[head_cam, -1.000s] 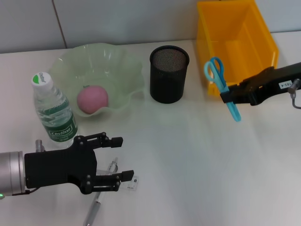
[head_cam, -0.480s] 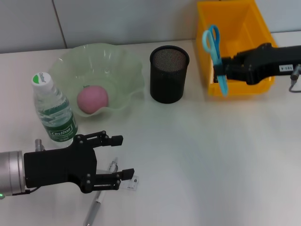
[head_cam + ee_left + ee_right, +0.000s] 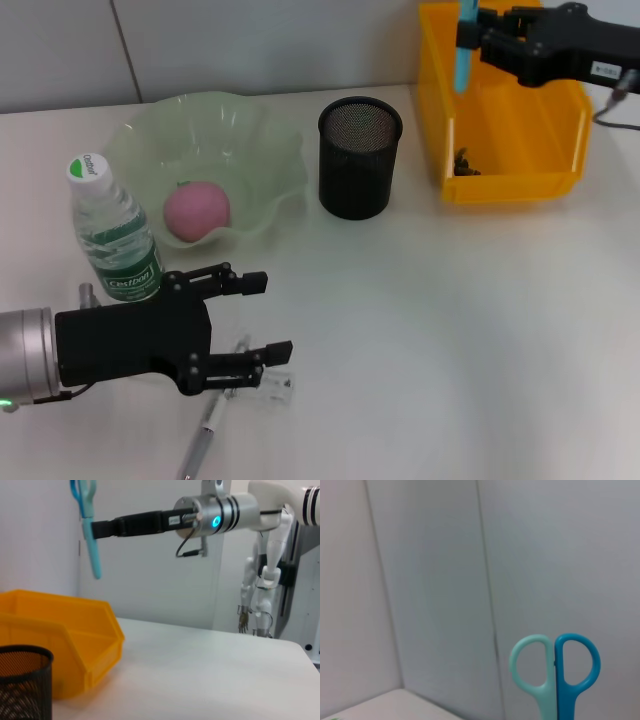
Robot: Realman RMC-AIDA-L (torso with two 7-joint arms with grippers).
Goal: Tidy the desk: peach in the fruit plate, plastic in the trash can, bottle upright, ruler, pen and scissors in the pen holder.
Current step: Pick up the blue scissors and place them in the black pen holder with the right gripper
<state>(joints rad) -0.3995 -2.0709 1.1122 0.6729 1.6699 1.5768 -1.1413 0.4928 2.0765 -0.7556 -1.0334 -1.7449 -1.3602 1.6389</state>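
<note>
My right gripper (image 3: 472, 36) is shut on blue scissors (image 3: 465, 48) and holds them high over the yellow bin (image 3: 505, 178), right of the black mesh pen holder (image 3: 359, 157). The scissors also show in the left wrist view (image 3: 87, 527) and the right wrist view (image 3: 554, 672). My left gripper (image 3: 262, 318) is open, low over the table just above a pen (image 3: 205, 435) and a clear ruler. The pink peach (image 3: 197, 210) lies in the green fruit plate (image 3: 255, 150). The water bottle (image 3: 113, 232) stands upright. The ruler shows only partly.
The yellow bin holds a small dark scrap (image 3: 463, 160). The wall runs along the table's far edge behind the plate, the holder and the bin.
My right gripper has risen with the scissors, from beside the bin's front to high above its back. My left gripper has shifted slightly right over the pen.
</note>
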